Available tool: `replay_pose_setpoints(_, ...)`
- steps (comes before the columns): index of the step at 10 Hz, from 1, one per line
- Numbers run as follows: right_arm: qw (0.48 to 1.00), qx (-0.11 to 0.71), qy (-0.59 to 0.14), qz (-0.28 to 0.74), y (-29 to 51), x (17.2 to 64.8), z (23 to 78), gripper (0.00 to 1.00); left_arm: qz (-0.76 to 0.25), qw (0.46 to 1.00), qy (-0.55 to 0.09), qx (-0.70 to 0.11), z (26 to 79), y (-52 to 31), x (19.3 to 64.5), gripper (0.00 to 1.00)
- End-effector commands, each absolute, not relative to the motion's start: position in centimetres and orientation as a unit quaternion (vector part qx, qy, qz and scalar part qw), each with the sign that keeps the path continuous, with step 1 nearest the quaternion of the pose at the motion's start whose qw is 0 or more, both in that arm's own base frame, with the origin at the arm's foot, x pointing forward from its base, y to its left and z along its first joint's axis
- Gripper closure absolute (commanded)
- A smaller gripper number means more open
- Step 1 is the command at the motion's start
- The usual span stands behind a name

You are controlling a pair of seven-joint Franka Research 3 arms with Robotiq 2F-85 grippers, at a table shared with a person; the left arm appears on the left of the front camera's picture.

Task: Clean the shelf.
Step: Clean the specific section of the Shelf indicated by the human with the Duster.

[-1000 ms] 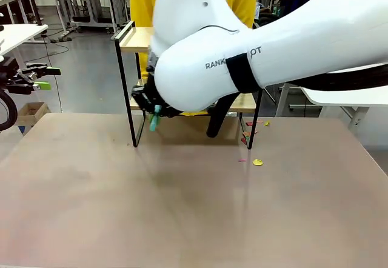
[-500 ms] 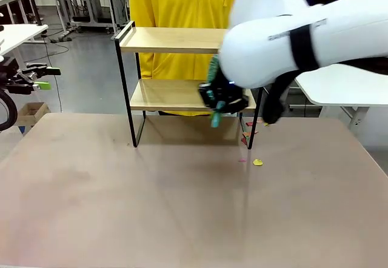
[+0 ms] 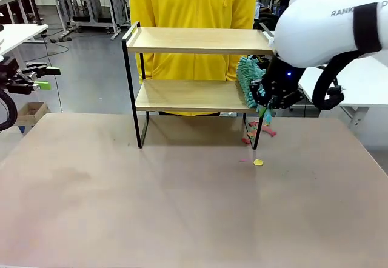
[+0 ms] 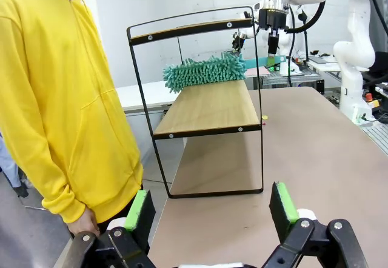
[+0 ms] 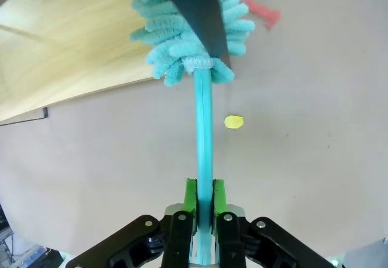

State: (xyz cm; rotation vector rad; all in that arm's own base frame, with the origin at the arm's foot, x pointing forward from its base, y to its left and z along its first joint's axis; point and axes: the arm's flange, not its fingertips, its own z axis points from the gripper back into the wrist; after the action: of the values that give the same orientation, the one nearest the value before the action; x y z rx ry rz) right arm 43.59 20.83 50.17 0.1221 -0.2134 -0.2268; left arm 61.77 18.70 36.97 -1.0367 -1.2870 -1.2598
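Observation:
The shelf (image 3: 194, 40) is a two-tier rack of light wood boards in a thin black frame, standing at the table's far side in front of a person in yellow. My right gripper (image 3: 267, 101) is shut on the handle of a teal duster (image 5: 203, 159). Its fluffy head (image 3: 247, 80) rests on the right end of the lower board (image 3: 188, 95), and it also shows as the duster head (image 4: 203, 71) in the left wrist view. The black frame bar (image 5: 194, 7) crosses the duster head (image 5: 182, 50). My left gripper (image 4: 209, 210) stands open, well away from the shelf (image 4: 209, 107).
Small coloured scraps lie on the table by the shelf's right leg: a yellow piece (image 3: 258, 162) and red bits (image 3: 267, 130). The person (image 3: 191, 4) stands close behind the shelf. White tables (image 3: 357, 83) stand to the right.
My right arm has swung from left to right along the lower board, carrying the duster to the shelf's right end. The shelf shifted slightly rightward.

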Motion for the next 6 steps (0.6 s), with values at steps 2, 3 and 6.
replay_pose_setpoints(2, 0.986, 0.061, -0.106, -0.113, 20.8, 43.6, 50.2, 0.87, -0.524, 0.506, -0.533, -0.43, 37.2, 18.6, 61.7, 0.0)
replay_pose_setpoints(3, 0.986, 0.061, -0.106, -0.113, 20.8, 43.6, 50.2, 0.87, -0.524, 0.506, -0.533, -0.43, 37.2, 18.6, 61.7, 0.0)
replay_pose_setpoints(6, 0.986, 0.061, -0.106, -0.113, 20.8, 43.6, 50.2, 0.87, -0.524, 0.506, -0.533, -0.43, 37.2, 18.6, 61.7, 0.0)
